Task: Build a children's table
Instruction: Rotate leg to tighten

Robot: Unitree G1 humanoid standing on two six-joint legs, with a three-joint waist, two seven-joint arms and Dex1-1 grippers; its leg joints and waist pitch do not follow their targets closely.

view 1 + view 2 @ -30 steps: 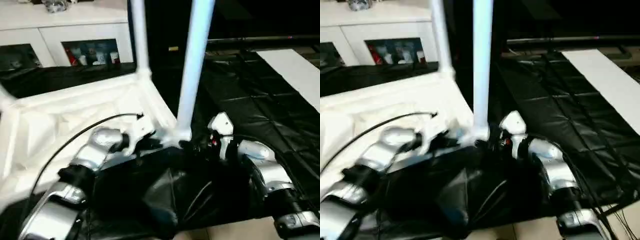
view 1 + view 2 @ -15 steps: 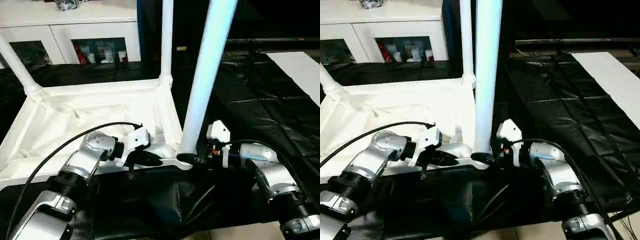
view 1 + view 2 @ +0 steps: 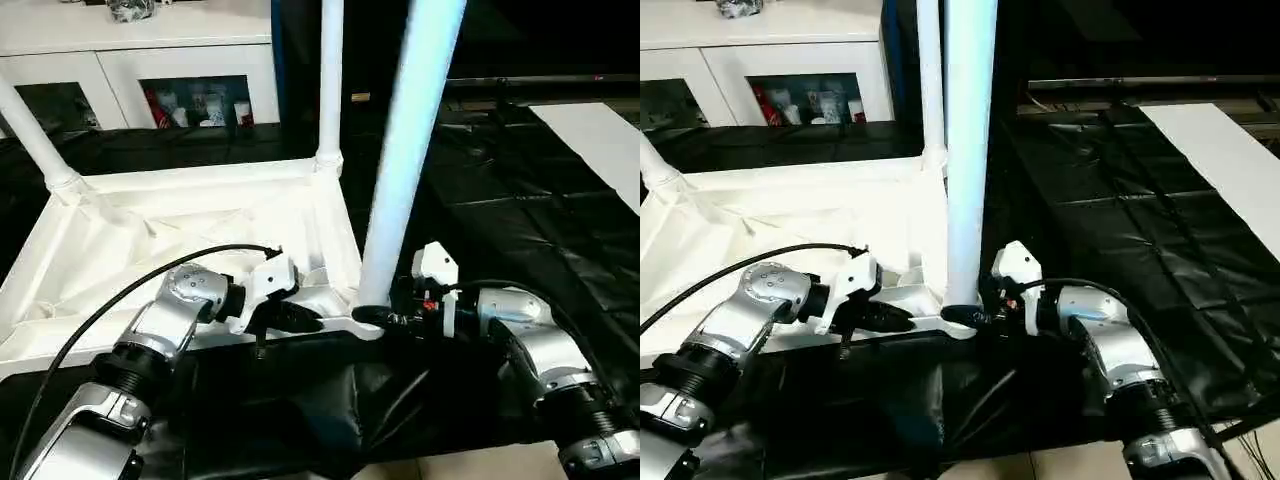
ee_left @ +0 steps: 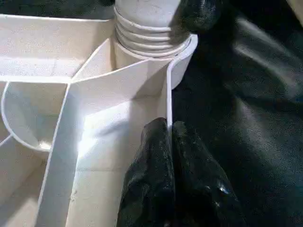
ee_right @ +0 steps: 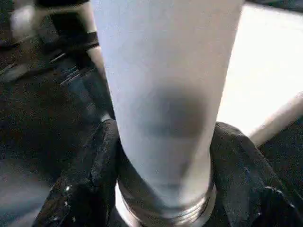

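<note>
Left eye view shows the white plastic table top (image 3: 190, 225) lying upside down on black sheeting (image 3: 520, 190), its ribbed underside facing up, with long tapered white tube legs rising from its corner sockets. The near leg (image 3: 405, 160) stands in the corner socket closest to the robot, between the two silver forearms. A second leg (image 3: 330, 85) stands at the far corner on the same side, and a third leg (image 3: 35, 140) leans up from the far corner on the robot's left.

The left gripper (image 4: 169, 142) is clenched, its two black fingers pressed together over the thin outer rim of the table top, just beside the near corner socket. In the left wrist view the ridged base of the near leg sits in that round socket.

The right gripper (image 5: 163, 156) grasps the near leg low down, right above its threaded base, one black finger (image 5: 90, 179) on each side of the tube.

Behind the table stands a white cabinet with glass doors (image 3: 150, 70), well apart from the work.
</note>
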